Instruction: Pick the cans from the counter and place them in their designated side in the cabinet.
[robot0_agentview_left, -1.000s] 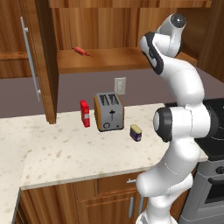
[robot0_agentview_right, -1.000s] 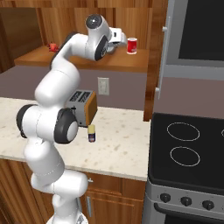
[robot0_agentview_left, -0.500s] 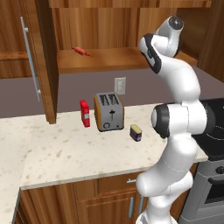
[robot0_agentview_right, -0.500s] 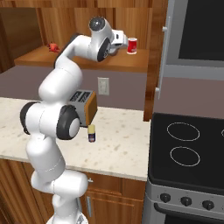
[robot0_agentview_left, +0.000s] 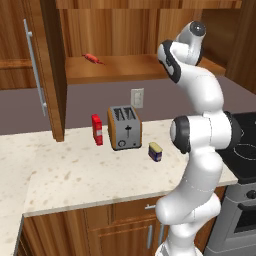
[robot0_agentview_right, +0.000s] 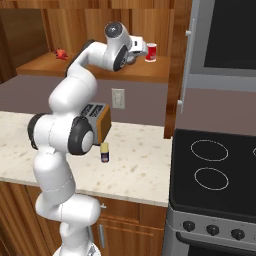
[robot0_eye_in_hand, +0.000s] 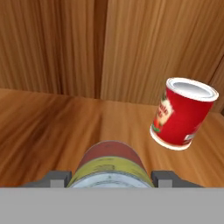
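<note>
Gripper (robot0_eye_in_hand: 109, 181) tips mostly cut off at frame bottom, clamped on round can (robot0_eye_in_hand: 109, 166). Arm stretched up over cabinet (robot0_agentview_right: 150, 75) shelf, red cup (robot0_eye_in_hand: 183, 113) nearby.

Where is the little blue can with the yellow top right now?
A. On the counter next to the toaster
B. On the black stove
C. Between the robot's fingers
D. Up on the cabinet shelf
A. The blue can stands on the counter just beside the toaster, with nothing holding it.

My arm reaches high toward the upper middle of the right base view, gripper (robot0_eye_in_hand: 108, 179) clamped around a can (robot0_eye_in_hand: 108, 166).
</note>
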